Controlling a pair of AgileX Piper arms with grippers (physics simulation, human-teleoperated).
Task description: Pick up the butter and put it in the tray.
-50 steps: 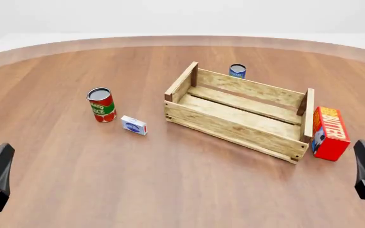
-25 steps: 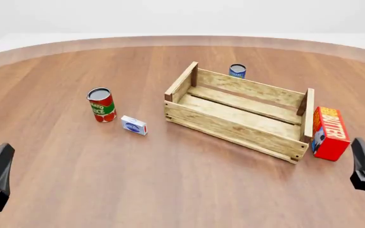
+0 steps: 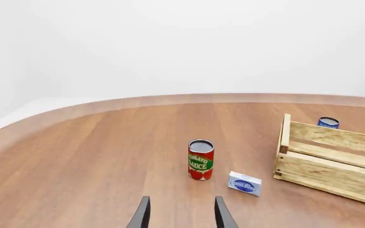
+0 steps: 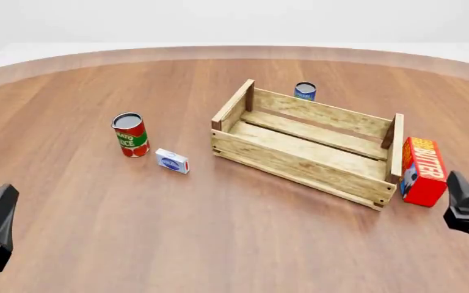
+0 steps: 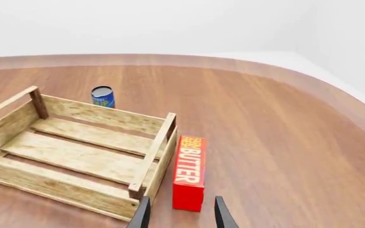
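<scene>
The right end effector (image 5: 180,213), fingers apart and empty, hovers near the red-orange rectangular butter carton (image 4: 422,171), which stands on the brown wooden worktop (image 4: 218,232) just beside the light slatted wooden tray (image 4: 300,162). The step in hand is the approach; next comes descent to straddle the carton. The left end effector (image 3: 181,214) is likewise spread.

Count: one carton, one tray, two cans, one small white-blue box (image 4: 171,161).

A broad, round-edged table (image 4: 137,232) of reddish-brown wood grain fills the scene. Behind its curved rim lies a plain white backdrop (image 4: 234,21). Light is soft and even.
</scene>
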